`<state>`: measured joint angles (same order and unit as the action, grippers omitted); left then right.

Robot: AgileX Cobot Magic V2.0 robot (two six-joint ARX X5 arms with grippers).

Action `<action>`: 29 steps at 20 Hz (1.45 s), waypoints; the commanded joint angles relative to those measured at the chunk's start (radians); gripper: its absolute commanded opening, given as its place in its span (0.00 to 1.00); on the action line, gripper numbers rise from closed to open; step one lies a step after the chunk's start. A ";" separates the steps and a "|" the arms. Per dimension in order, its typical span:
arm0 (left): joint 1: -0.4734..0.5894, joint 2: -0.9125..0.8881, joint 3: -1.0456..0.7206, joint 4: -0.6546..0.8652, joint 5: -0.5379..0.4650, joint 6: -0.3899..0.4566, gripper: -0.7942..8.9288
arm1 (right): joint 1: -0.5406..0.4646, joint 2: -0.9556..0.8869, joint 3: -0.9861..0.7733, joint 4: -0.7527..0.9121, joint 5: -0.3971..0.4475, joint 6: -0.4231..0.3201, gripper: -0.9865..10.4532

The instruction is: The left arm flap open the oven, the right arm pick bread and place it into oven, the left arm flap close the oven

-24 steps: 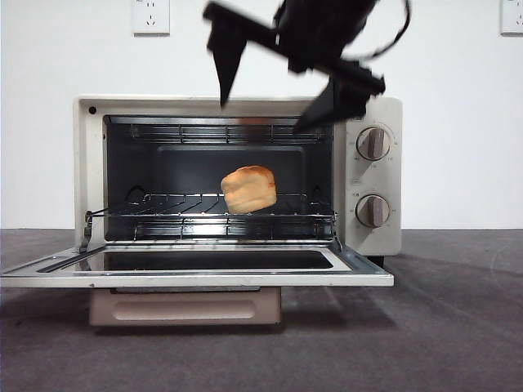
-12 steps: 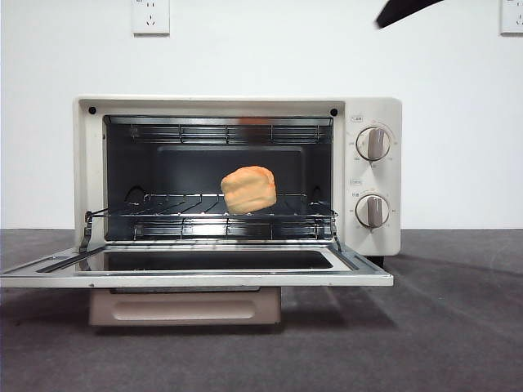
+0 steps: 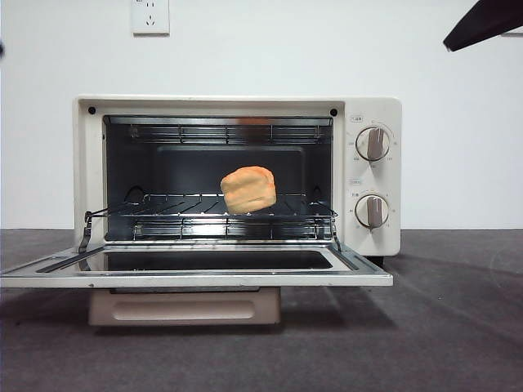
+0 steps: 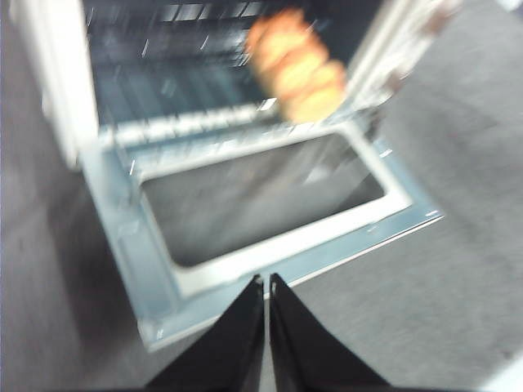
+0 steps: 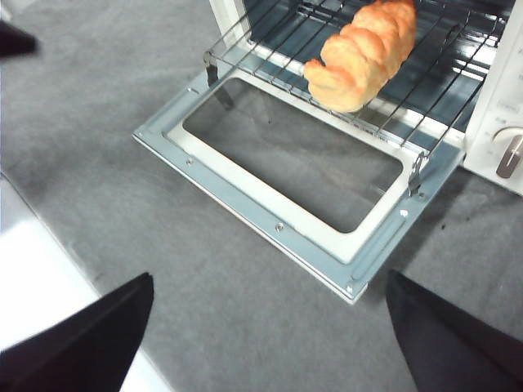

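A golden-orange lumpy loaf of bread (image 3: 248,189) sits on the wire rack (image 3: 212,214) of the door-down cream-white toaster oven (image 3: 372,175); left gripper (image 4: 266,286) jaws together, right gripper (image 5: 270,322) jaws wide apart.

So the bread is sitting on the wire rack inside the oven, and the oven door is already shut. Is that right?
Not quite. The bread does sit on the wire rack inside the oven, but the door is not shut: it lies flapped down, fully open. The front view shows it plainly, and the right wrist view confirms it.
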<state>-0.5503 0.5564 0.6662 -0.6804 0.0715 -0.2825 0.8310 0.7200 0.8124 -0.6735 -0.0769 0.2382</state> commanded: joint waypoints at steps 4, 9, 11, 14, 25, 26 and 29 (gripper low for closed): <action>0.087 0.005 -0.124 0.127 0.036 -0.051 0.10 | 0.010 -0.056 0.012 0.012 -0.002 -0.010 0.47; 0.273 0.073 -0.176 0.188 0.156 -0.018 0.10 | 0.010 -0.070 0.012 0.002 -0.002 -0.010 0.47; 0.349 0.135 -0.177 0.227 0.206 -0.013 0.10 | 0.010 -0.069 0.012 -0.001 -0.002 -0.010 0.47; 0.440 0.253 -0.177 0.320 0.274 -0.012 0.10 | 0.010 -0.069 0.012 -0.001 -0.002 -0.011 0.47; 0.494 0.659 -0.177 0.536 0.341 0.069 0.10 | 0.010 -0.069 0.012 -0.002 -0.002 -0.010 0.47; 0.493 0.680 -0.177 0.550 0.341 0.069 0.10 | 0.010 -0.069 0.012 -0.002 -0.002 -0.010 0.47; 0.492 0.739 -0.177 0.578 0.370 0.069 0.10 | 0.010 -0.069 0.012 -0.001 -0.001 -0.010 0.47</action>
<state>-0.0589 1.2854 0.4885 -0.1139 0.4358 -0.2264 0.8310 0.6468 0.8127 -0.6804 -0.0769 0.2382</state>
